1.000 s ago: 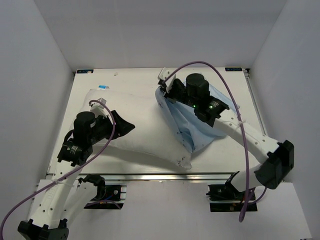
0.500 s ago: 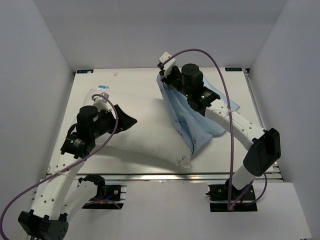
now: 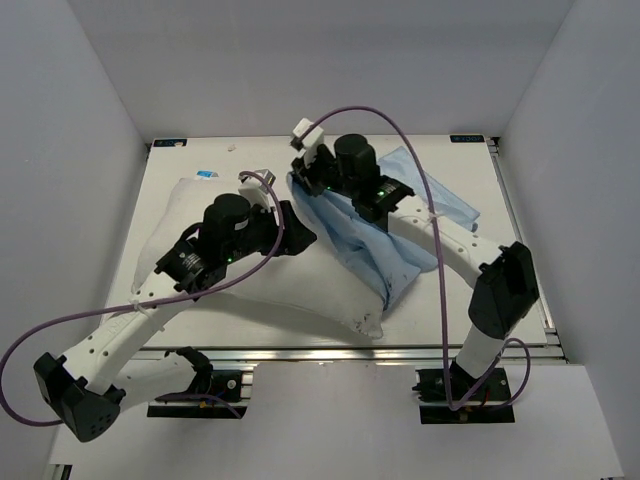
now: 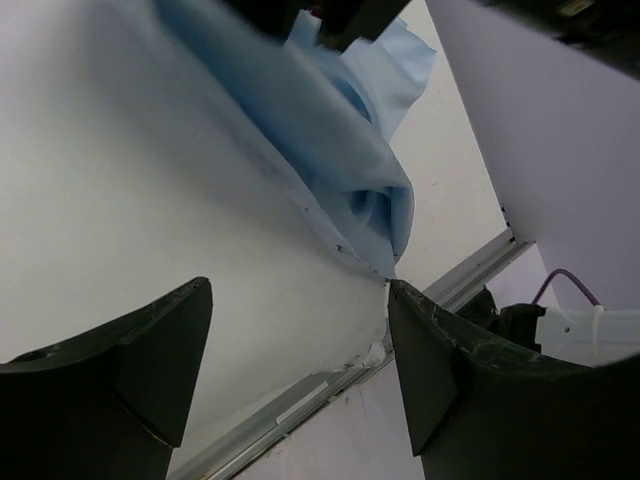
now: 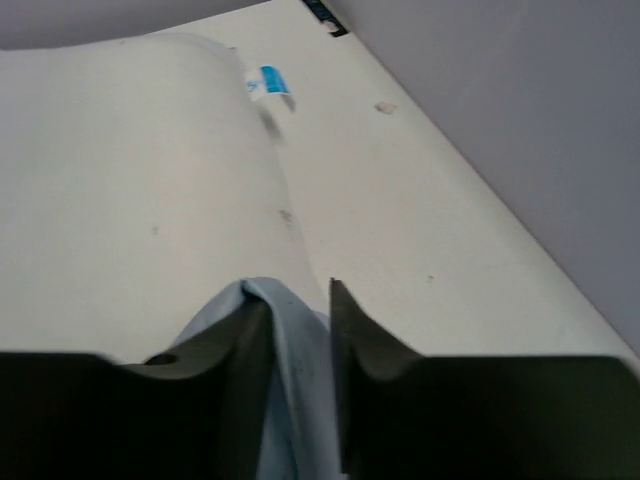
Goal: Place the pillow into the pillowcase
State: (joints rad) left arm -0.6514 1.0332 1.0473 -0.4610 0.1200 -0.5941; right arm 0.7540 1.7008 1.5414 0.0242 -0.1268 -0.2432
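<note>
A plump white fabric pillow (image 3: 320,290) lies across the left half of the desk (image 3: 480,290). A thin light blue fabric pillowcase (image 3: 362,250) lies to its right, overlapping its right end.

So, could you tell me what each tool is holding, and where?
The right tool pinches the pillowcase by a bunched edge; the left tool is open, empty.

Your top view looks steeply down from overhead on the near side and takes in the whole surface (image 3: 260,155). Your left wrist view sits low and close. It looks out past the left end effector (image 4: 298,300), across the pillow (image 4: 130,200), to the pillowcase (image 4: 330,130) and the surface's near edge. Your right wrist view is closer still and faces past the right end effector (image 5: 292,300) toward the far-left corner. Its blue label (image 5: 268,82) also shows from above.
</note>
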